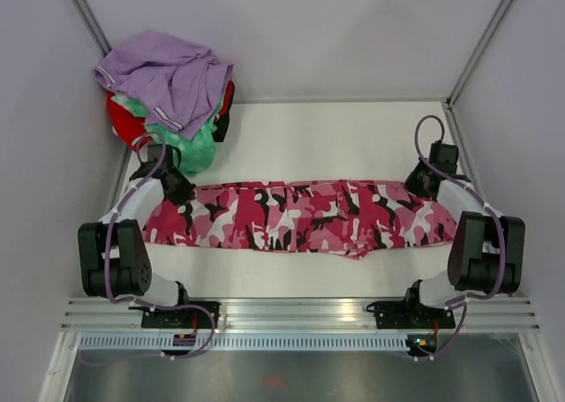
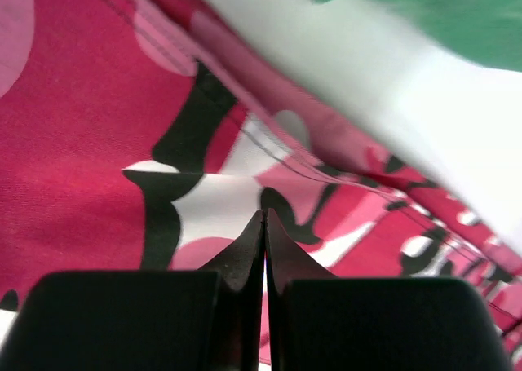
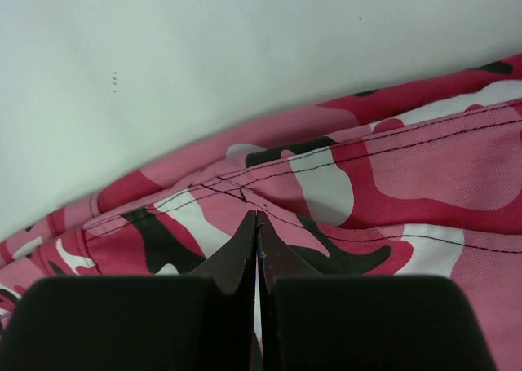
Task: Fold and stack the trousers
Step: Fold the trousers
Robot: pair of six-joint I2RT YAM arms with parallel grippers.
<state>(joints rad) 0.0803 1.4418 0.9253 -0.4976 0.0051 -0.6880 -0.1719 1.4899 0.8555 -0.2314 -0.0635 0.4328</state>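
The pink camouflage trousers point(image 1: 300, 216) lie flat in a long band across the white table point(image 1: 335, 137), left to right. At the band's upper left corner sits my left gripper point(image 1: 177, 186), shut. Its wrist view shows the closed tips point(image 2: 264, 216) just over the printed cloth point(image 2: 81, 143), with no fabric visible between them. My right gripper point(image 1: 422, 183) is at the upper right corner, also shut. There the closed tips point(image 3: 257, 218) rest by a stitched seam of the trousers point(image 3: 408, 167), near the cloth's far edge.
A heap of other clothes fills the back left corner: a lavender garment point(image 1: 163, 75) on top, green cloth point(image 1: 192, 144) and red cloth point(image 1: 124, 119) beneath. The green cloth point(image 2: 432, 12) lies close beyond the left gripper. Walls enclose the table on three sides.
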